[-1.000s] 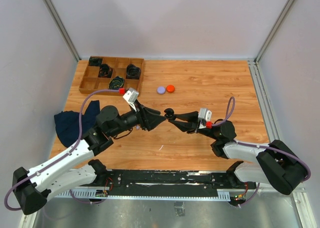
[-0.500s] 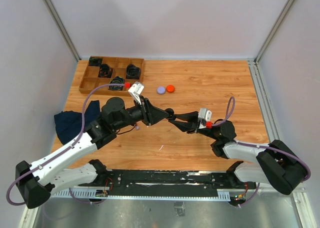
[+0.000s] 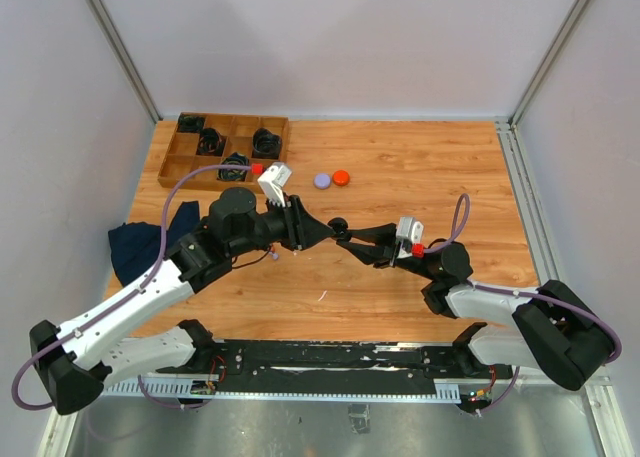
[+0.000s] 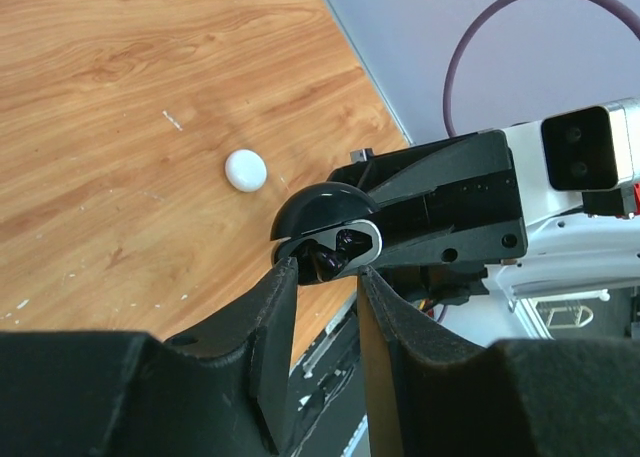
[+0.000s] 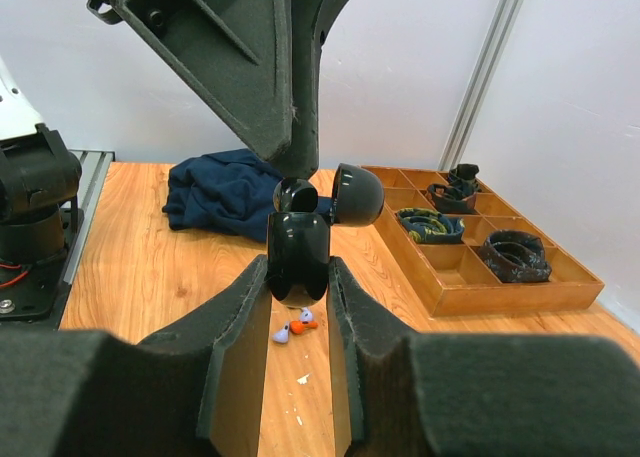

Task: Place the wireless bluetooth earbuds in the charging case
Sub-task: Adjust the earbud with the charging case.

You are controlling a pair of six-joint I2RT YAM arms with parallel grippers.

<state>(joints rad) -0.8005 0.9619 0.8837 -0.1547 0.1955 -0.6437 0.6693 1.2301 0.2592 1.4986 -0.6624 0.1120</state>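
As the jaws of the left gripper (image 4: 322, 275) have been drawn in to a narrow gap within the last second, its tips are now set at the mouth of the charging case (image 5: 297, 239). The case, lid (image 5: 357, 193) swung back, is clamped in the right gripper (image 5: 297, 277) above the table (image 3: 420, 167). A dark earbud (image 4: 338, 249) is seen in the opening; whether it is pinched or released cannot be told. Insertion is judged under way. Against the earlier view, the left gripper has been turned a little. On the wood are left orange and purple earbuds (image 5: 298, 328) and a white charging case.
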